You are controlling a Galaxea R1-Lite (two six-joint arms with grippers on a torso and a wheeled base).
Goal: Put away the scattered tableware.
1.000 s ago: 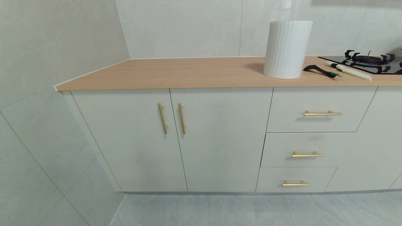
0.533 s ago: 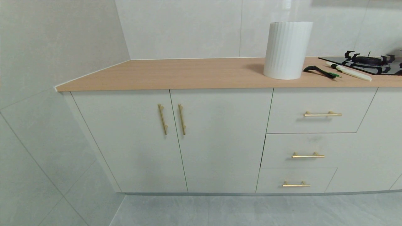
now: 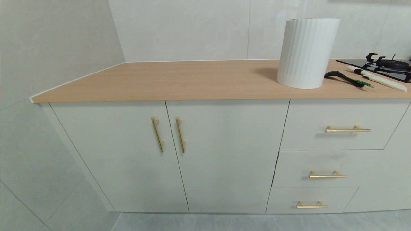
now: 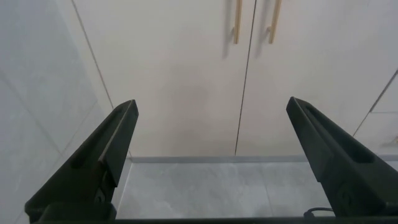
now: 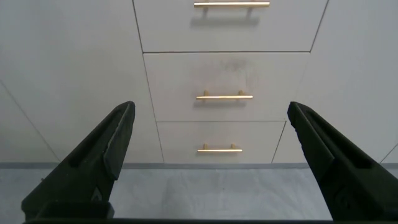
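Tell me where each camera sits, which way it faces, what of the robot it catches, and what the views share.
Head view: on the robot's head, facing forward and down at the countertop, the white ribbed container and the cabinet fronts below.
Left wrist view: on the left wrist, facing the cabinet doors and floor, framed by the open left gripper.
Right wrist view: on the right wrist, facing the drawers, framed by the open right gripper.
Shared: the head view holds the door handles and drawer handles that the wrist views show.

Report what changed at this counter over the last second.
The head camera moved closer to the cabinet, and both grippers moved too. The white ribbed container, black utensil and white utensil lie on the countertop as before. Nothing was grasped or released.
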